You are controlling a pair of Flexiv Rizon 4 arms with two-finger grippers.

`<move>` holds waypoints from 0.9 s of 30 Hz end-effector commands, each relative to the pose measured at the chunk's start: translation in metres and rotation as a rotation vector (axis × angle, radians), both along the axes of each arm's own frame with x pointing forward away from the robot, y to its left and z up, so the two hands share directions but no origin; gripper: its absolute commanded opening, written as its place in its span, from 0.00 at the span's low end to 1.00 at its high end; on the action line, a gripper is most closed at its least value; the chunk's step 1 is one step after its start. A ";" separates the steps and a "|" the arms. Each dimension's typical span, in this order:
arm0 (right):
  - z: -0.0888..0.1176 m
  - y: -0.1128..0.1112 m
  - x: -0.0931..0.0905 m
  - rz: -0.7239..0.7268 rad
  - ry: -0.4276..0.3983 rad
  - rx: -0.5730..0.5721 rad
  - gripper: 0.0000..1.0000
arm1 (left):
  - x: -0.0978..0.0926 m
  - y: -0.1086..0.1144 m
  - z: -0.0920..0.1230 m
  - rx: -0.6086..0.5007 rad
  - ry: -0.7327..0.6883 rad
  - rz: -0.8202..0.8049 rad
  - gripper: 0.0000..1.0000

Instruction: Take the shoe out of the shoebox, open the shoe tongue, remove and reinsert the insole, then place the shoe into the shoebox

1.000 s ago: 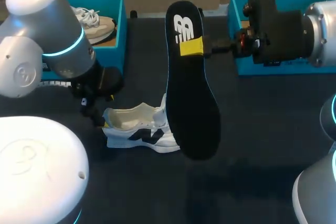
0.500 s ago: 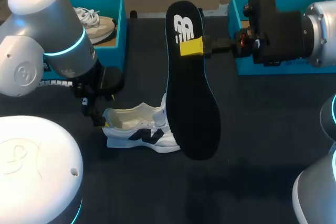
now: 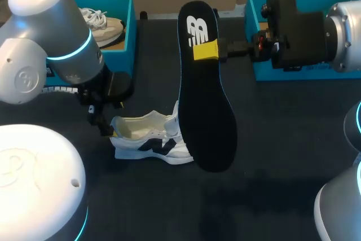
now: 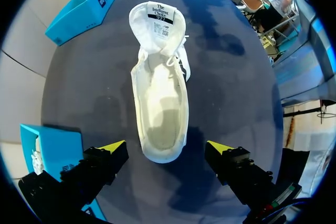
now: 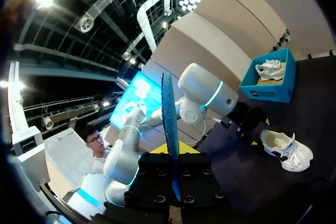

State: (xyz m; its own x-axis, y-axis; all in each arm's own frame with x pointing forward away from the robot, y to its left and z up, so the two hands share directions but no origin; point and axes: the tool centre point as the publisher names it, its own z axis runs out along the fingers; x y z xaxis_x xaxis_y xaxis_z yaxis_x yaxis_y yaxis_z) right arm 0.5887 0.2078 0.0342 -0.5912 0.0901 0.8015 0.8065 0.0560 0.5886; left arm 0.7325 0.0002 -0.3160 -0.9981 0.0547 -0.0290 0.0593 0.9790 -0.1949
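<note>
A white shoe (image 3: 149,139) stands upright on the dark table, tongue pulled open and its inside bare (image 4: 159,98). My left gripper (image 3: 107,123) is at its heel and stands open (image 4: 167,149), one yellow fingertip (image 4: 113,147) on each side of the heel without touching it. My right gripper (image 3: 210,50) is shut on the black insole (image 3: 206,94), holding it by the heel end high above the shoe. The right wrist view shows the insole (image 5: 169,124) edge-on between the fingers (image 5: 175,156), with the shoe (image 5: 286,150) far below.
A blue shoebox (image 3: 128,21) at the back left holds another pale shoe (image 3: 101,23). A second blue box (image 3: 265,71) stands at the back right, mostly hidden by my right arm. Bare dark table surface lies in front of the shoe.
My left arm has stayed at the shoe's heel. The right gripper and the insole have not moved.
</note>
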 end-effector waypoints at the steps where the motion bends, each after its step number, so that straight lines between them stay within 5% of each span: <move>1: 0.000 0.004 -0.004 -0.009 0.001 0.002 0.00 | -0.002 -0.001 0.003 0.002 -0.010 -0.010 1.00; 15: 0.000 0.004 -0.004 -0.009 0.001 0.002 0.00 | 0.021 -0.052 0.005 -0.017 -0.028 -0.093 1.00; 27: 0.000 0.004 -0.004 -0.009 0.001 0.002 0.00 | 0.046 -0.094 -0.021 -0.038 -0.020 -0.133 1.00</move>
State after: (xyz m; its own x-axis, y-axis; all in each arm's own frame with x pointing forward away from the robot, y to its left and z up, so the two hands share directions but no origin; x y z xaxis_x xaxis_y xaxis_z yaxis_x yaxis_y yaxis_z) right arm 0.5887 0.2078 0.0341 -0.5913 0.0901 0.8014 0.8064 0.0560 0.5887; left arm 0.7653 -0.0776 -0.3218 -0.9809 0.1776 -0.0794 0.1917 0.9516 -0.2400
